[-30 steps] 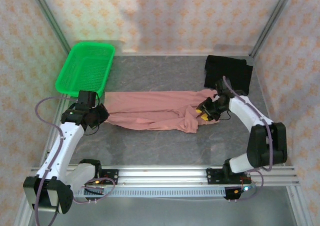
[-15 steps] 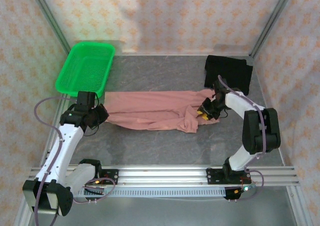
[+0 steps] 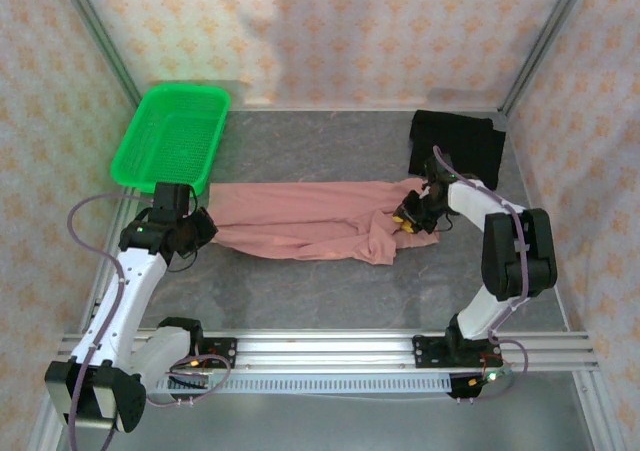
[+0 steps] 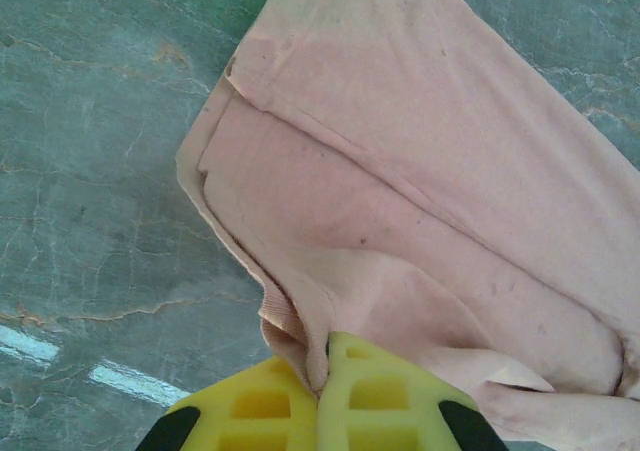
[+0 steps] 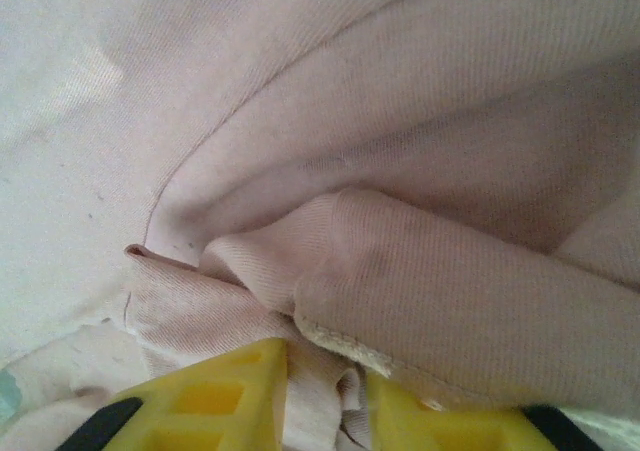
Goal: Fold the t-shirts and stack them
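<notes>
Right gripper (image 3: 406, 218): over the last second the jaws have narrowed onto a wad at the right end of the pink shirt (image 3: 300, 216). The elbow has swung in toward the table (image 3: 300, 286) middle and the wrist has nudged toward the far edge. In the wrist view, cloth fills the gap between the yellow fingers (image 5: 200, 396), with a hemmed fold right at the tips. Can't tell if the pinch has bitten yet.

Left gripper (image 3: 205, 233): no change, pressed together on the shirt's left-end hem.

My read: both ends are nearly secured, so this is set-up for a stretch or fold, not the fold itself. The pink shirt is already partly folded and its right end is bunched.

Layout:
- The pink shirt runs left to right across the table middle, spanning the two grippers.
- The black shirt (image 3: 455, 143) is at the far right corner, just beyond the right gripper, and looks already folded. Can't tell if it touches the pink one.
- The green basket (image 3: 130, 156) is at the far left corner, near rim just beside the pink shirt's left end.
</notes>
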